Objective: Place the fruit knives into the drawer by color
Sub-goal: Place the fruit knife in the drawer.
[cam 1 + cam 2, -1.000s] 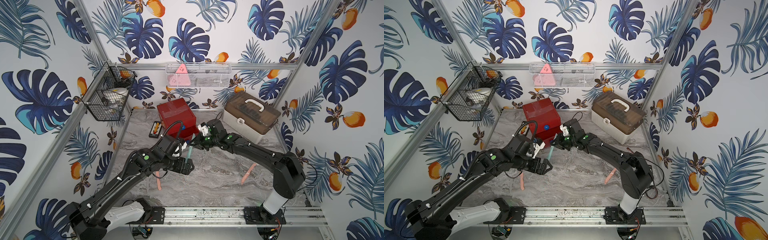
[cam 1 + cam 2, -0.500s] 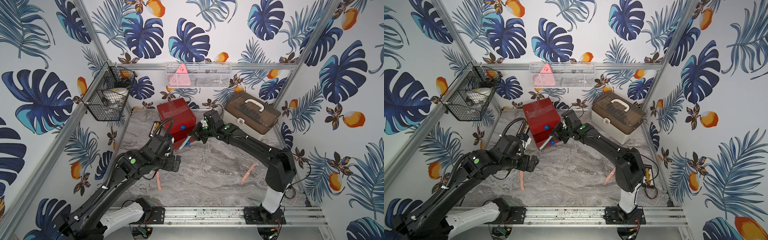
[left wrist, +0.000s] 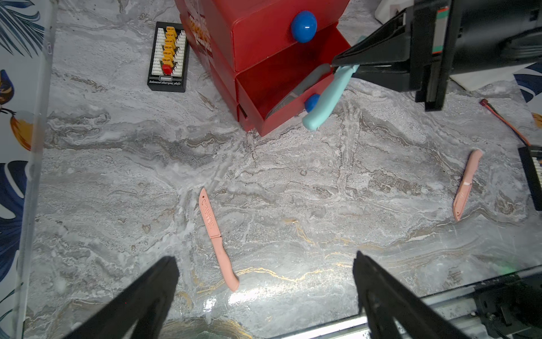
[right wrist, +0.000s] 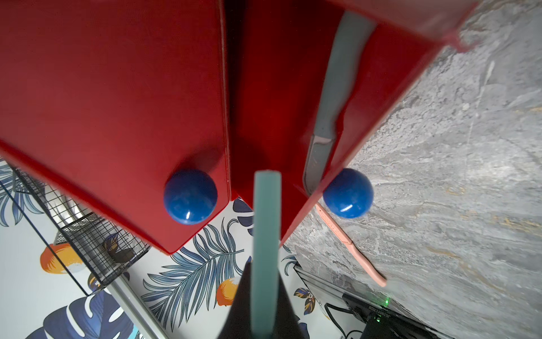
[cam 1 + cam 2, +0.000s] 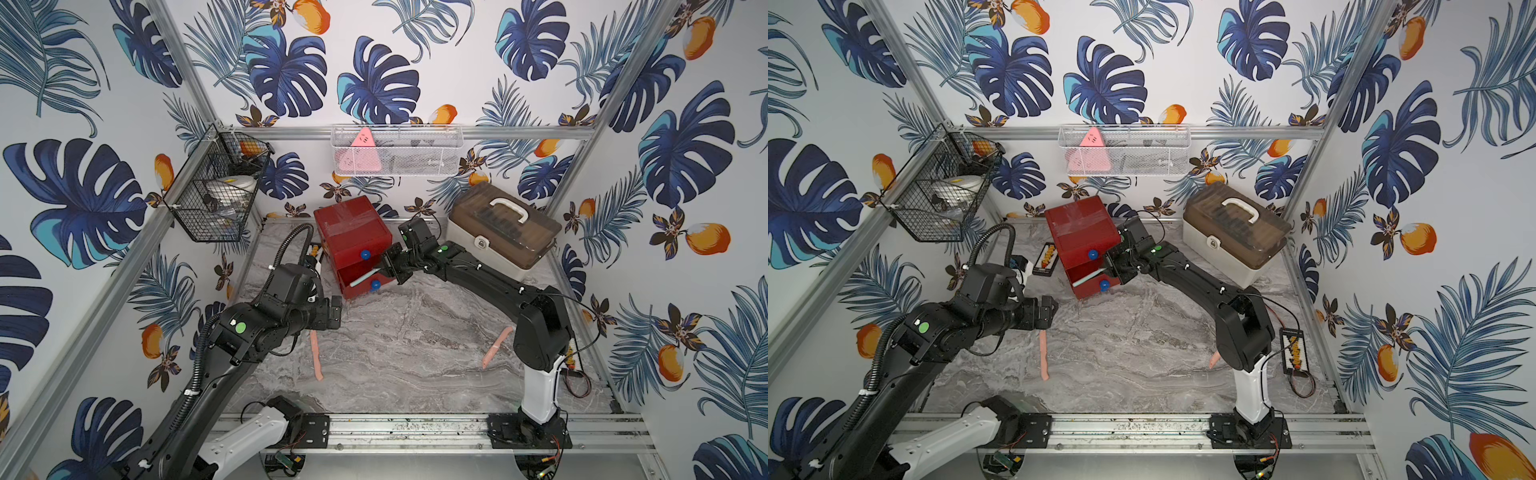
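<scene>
Two salmon pink fruit knives lie flat on the marble tabletop (image 5: 415,345), well apart. One pink knife (image 5: 317,359) is on the left, its far end tucked under the left end effector (image 3: 264,259). The other pink knife (image 5: 496,348) is on the right, close to the right arm's base. The left end effector hangs over the tabletop with its jaws spread wide, gripping nothing.

At the far side stands the red chest (image 5: 351,230) with one drawer (image 3: 271,85) pulled out (the one above it is closed). The right end effector (image 3: 340,66) is clamped on a teal fruit knife (image 3: 325,99), which slants over that open drawer, its free end passing the blue knob (image 3: 311,103). Whether it touches the drawer wall I cannot tell. A second teal knife (image 4: 337,88) lies inside the same drawer, along its front wall.
</scene>
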{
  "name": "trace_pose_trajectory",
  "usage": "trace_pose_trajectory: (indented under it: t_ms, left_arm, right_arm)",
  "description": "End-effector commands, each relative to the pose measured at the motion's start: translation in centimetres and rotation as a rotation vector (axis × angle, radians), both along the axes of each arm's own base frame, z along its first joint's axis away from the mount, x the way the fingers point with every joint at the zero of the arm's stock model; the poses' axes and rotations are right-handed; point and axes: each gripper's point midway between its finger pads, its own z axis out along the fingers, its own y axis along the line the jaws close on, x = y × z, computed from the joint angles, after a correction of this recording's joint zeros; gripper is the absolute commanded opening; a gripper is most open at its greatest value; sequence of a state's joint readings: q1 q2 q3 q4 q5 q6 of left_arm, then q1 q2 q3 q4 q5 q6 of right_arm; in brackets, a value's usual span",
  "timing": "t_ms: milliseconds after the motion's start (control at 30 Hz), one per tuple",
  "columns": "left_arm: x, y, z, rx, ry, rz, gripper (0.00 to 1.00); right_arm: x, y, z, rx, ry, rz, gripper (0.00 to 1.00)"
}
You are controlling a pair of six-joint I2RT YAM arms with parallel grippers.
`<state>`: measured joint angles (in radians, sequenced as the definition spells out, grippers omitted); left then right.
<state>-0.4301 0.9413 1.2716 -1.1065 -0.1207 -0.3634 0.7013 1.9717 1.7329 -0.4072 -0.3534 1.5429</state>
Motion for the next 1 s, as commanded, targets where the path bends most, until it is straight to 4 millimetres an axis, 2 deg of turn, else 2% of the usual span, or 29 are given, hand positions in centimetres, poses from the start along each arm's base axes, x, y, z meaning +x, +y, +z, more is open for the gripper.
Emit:
trace_pose_trajectory:
  t_ms: [0, 167, 200, 233, 533, 600, 733, 967]
  left_arm:
    - [0.2, -1.2, 0.3, -0.051, -0.013, -0.071, 0.99]
    - [0.5, -1.6, 0.7, -0.063, -0.024, -0.091, 0.99]
    - [0.6, -1.6, 0.7, -0.061, -0.024, -0.093, 0.99]
    - [0.6, -1.6, 0.6, -0.059, -0.024, -0.096, 0.99]
    - [0.4, -1.6, -0.2, -0.059, -0.015, -0.097, 0.99]
    - [0.5, -1.7, -0.3, -0.060, -0.013, -0.100, 0.99]
    - [0.6, -1.9, -0.4, -0.067, -0.012, -0.106, 0.99]
    - [0.7, -2.1, -0.3, -0.063, -0.014, -0.115, 0.99]
  right_arm:
    - [0.3, 0.1, -0.4, -0.011, 0.031, -0.020, 0.00]
    - [0.9, 0.5, -0.3, -0.007, 0.027, -0.024, 0.00]
    - [1.1, 0.7, -1.7, -0.025, 0.047, -0.024, 0.00]
    - [1.2, 0.8, -1.9, -0.025, 0.049, -0.024, 0.00]
    - [2.3, 2.2, -2.5, 0.018, 0.041, -0.025, 0.01]
    - [2.6, 2.4, -2.0, 0.027, 0.017, -0.023, 0.08]
    - [3.0, 2.6, -1.3, 0.029, -0.012, -0.019, 0.33]
    - [3.1, 2.4, -0.4, 0.042, -0.049, -0.022, 0.36]
